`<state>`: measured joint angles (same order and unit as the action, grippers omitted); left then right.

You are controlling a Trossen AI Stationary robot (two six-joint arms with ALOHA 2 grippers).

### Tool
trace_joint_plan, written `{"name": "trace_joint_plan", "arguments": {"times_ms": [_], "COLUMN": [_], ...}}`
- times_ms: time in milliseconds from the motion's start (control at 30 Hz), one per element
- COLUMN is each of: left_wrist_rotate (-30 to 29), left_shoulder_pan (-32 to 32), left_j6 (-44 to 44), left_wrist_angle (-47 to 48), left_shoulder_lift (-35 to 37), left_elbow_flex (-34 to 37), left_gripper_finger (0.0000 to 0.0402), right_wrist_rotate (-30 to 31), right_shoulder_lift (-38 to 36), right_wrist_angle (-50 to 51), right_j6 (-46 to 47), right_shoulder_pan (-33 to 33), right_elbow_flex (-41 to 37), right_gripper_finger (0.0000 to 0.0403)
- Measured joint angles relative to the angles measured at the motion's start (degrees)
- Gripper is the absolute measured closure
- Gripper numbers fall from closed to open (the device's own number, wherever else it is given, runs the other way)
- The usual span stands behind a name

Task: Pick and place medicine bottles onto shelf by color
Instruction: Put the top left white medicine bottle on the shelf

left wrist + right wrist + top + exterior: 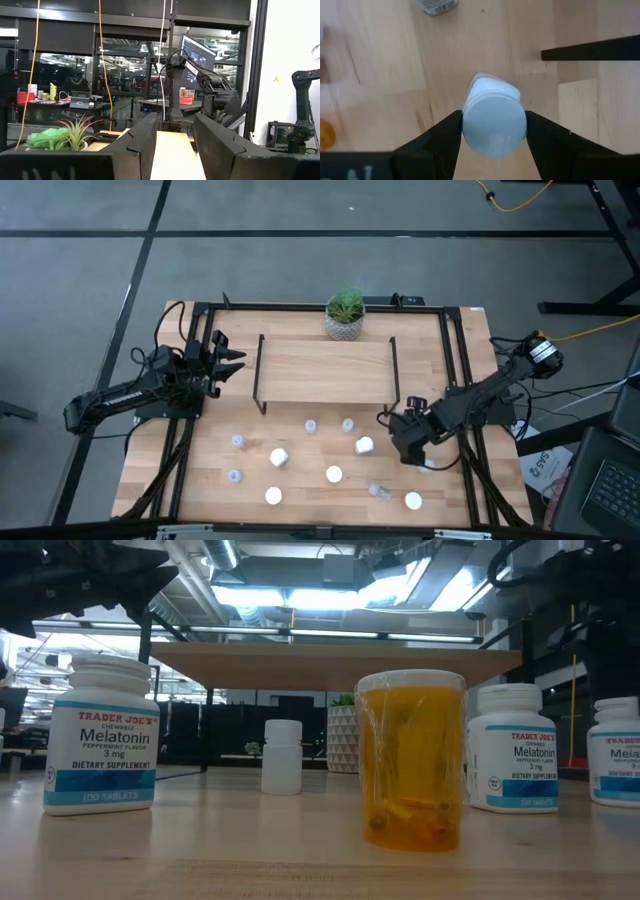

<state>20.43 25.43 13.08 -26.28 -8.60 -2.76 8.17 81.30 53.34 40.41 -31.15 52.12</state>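
Several medicine bottles stand on the wooden table in front of the shelf (325, 368): small pale ones (311, 425) and larger white-capped ones (334, 474). One small bottle (379, 491) lies on its side. In the low view an orange bottle (412, 760) stands nearest. My right gripper (405, 442) hangs at the near right, pointing down, open around a white-capped bottle (494, 120). My left gripper (225, 360) waits open at the shelf's left end, and the shelf board (172, 155) shows between its fingers. My right gripper is about to pinch the white-capped bottle by the two opposite sides of its round cap (469, 127) between its two fingers (445, 135). They come from above, pointing down. The bottle sits slightly tilted. Its own cap hides whether its base is on the table.
A potted green plant (345, 315) stands behind the shelf's far edge. Black frame rails (465, 380) run along the table's sides, and one dark bar (590, 49) lies close to the bottle at my right gripper. Two labelled white bottles (515, 748) stand right of the orange one.
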Motion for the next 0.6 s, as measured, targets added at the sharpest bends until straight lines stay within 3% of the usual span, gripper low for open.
{"name": "trace_joint_plan", "arguments": {"times_ms": [600], "left_wrist_rotate": [0.0], "left_shoulder_pan": [0.0], "left_j6": [0.0], "left_wrist_angle": [0.1], "left_shoulder_lift": [0.0], "left_elbow_flex": [0.0], "left_gripper_finger": [0.0278], "right_wrist_rotate": [-1.7], "right_shoulder_lift": [0.0], "right_wrist_angle": [-1.4], "right_j6": [-0.3], "right_shoulder_pan": [2.9], "right_elbow_flex": [0.0], "right_gripper_finger": [0.0209]}}
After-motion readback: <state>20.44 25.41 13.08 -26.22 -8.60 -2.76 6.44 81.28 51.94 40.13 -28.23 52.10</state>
